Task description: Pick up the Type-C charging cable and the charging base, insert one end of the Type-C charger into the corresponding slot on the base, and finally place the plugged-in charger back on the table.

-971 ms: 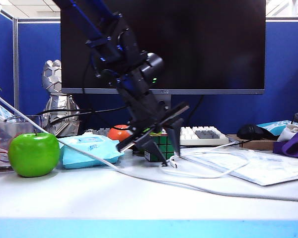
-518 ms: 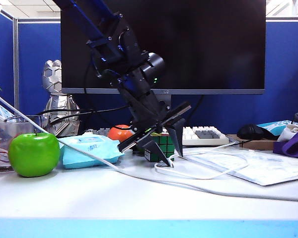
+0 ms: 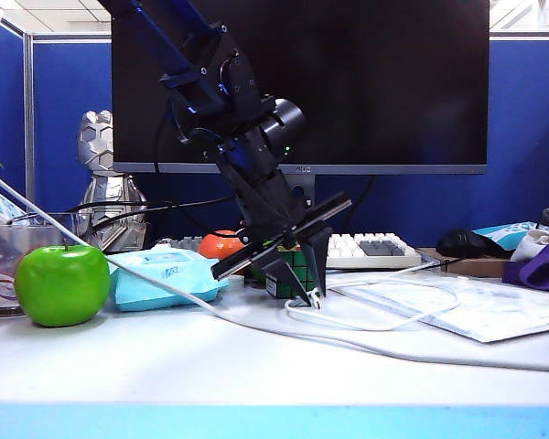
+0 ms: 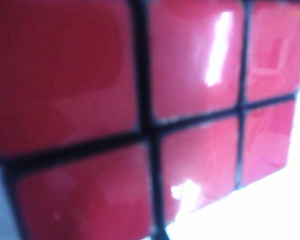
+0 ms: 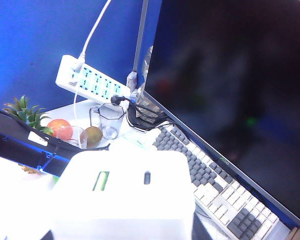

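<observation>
The left gripper (image 3: 309, 294) stood low over the counter (image 3: 256, 366), angled downward in front of the Rubik's cube (image 3: 297, 268). Its fingers (image 3: 293, 285) were narrowly spread, their tips at a white plug end of the Type-C charging cable (image 3: 384, 322). Whether the plug was actually clamped could not be determined. The remainder of the cable lay in a loose loop on the counter, to the right of the gripper in the exterior view. The left wrist view was filled by the cube's red face (image 4: 140, 120) (heavily blurred at close range).

The right gripper did not appear in the exterior view, and only the edges of its fingers were visible in the right wrist view. The charging base (image 5: 125, 195) filled the foreground of that view, its port face showing two slots. Behind it stood the monitor (image 5: 230, 90), a keyboard (image 5: 220, 195) and a white power strip (image 5: 92, 80).
</observation>
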`<act>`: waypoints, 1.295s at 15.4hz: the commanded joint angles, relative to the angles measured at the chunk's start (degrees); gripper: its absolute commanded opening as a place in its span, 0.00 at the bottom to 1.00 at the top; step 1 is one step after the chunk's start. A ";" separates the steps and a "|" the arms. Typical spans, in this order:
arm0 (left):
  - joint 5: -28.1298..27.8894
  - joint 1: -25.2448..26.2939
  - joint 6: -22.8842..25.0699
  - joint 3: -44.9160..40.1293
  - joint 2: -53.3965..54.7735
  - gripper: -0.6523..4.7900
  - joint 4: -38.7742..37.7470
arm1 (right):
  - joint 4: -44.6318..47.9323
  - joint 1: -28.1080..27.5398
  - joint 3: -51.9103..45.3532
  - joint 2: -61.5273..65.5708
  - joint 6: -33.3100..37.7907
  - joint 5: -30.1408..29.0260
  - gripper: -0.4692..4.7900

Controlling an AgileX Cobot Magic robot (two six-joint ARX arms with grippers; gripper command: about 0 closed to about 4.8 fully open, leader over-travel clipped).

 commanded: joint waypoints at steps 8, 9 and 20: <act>3.72 -0.74 4.35 0.02 0.85 0.11 0.02 | 0.61 0.07 0.39 -0.35 0.02 -0.31 0.09; 7.19 -0.70 4.35 0.02 0.55 0.11 1.09 | 0.61 0.07 0.39 -0.37 0.02 -0.31 0.09; 40.74 -0.66 3.41 0.07 -15.93 0.11 38.60 | 0.63 0.07 0.44 -1.20 0.04 -0.13 0.09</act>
